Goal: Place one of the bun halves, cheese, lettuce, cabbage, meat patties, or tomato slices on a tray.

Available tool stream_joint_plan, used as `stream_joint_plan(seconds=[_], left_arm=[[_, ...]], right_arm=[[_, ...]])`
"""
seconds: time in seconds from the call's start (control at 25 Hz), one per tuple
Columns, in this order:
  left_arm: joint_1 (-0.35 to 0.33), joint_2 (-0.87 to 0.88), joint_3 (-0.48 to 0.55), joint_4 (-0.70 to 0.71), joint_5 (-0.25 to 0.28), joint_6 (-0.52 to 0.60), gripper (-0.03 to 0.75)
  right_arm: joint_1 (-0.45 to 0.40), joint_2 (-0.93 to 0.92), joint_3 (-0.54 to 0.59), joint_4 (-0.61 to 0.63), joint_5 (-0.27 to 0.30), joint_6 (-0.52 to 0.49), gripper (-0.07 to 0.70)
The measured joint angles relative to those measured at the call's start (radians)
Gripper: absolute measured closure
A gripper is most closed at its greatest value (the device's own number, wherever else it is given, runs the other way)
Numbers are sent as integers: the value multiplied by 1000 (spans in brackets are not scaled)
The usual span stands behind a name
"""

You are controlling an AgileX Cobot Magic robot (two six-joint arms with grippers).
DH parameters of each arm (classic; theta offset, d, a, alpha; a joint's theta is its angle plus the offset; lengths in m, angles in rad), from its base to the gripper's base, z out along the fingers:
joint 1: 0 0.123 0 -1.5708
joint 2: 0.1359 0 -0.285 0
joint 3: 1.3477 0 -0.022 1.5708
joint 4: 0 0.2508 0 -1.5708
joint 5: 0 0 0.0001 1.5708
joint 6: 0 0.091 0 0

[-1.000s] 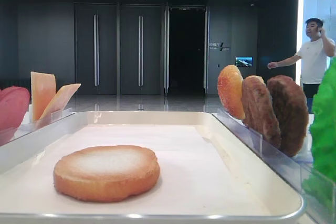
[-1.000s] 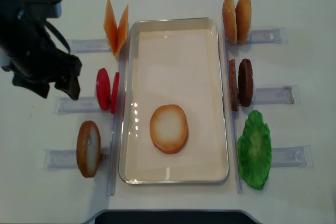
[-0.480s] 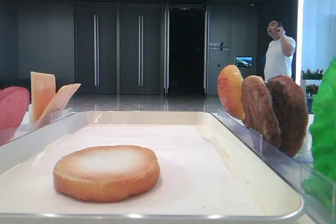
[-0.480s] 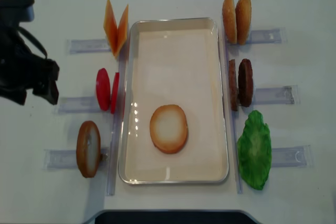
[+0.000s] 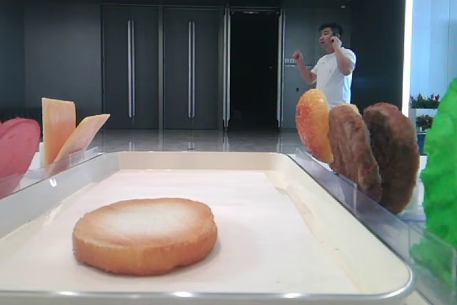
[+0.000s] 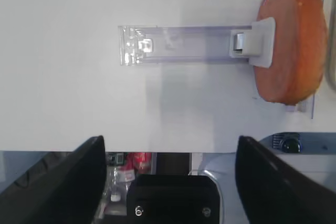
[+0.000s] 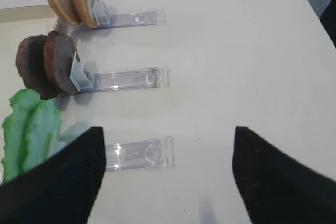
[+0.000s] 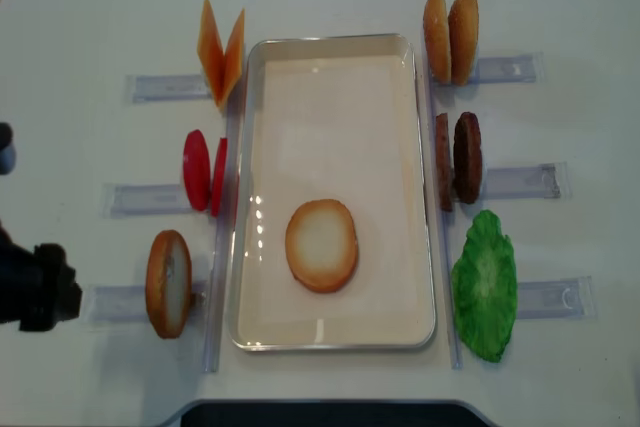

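Observation:
One bun half (image 8: 321, 245) lies pale face up on the cream tray (image 8: 330, 45), also seen low down as bun half (image 5: 145, 235). A second bun half (image 8: 168, 283) stands in a clear holder left of the tray. My left gripper (image 8: 35, 287) is at the table's left edge beside that holder, open and empty; in its wrist view the gripper (image 6: 168, 182) hangs over the table edge, with the bun half (image 6: 291, 40) ahead. My right gripper (image 7: 168, 182) is open over bare table near the lettuce (image 7: 29, 129). Cabbage is out of view.
Cheese (image 8: 220, 47) and tomato slices (image 8: 203, 172) stand in holders left of the tray. Orange buns (image 8: 450, 37), meat patties (image 8: 458, 157) and lettuce (image 8: 485, 285) line the right side. A clear holder (image 7: 139, 153) lies ahead of the right gripper. A person (image 5: 332, 69) stands far behind.
My left arm has drawn back along the table's left side, from beside the tomato slices to beside the bun holder. The person in the background walked left.

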Motion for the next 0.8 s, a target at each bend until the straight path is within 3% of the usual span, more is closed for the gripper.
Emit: stream_joint_plan(seconds=[0.32, 0.64, 0.8], left_arm=[[0, -357, 58, 0, 19, 0, 139], [0, -580, 90, -1, 25, 0, 151], [0, -658, 163, -36, -15, 0, 156]], right_arm=[[0, 0, 0, 0, 0, 0, 118], [0, 0, 0, 0, 0, 0, 118], [0, 0, 0, 0, 0, 0, 118]])
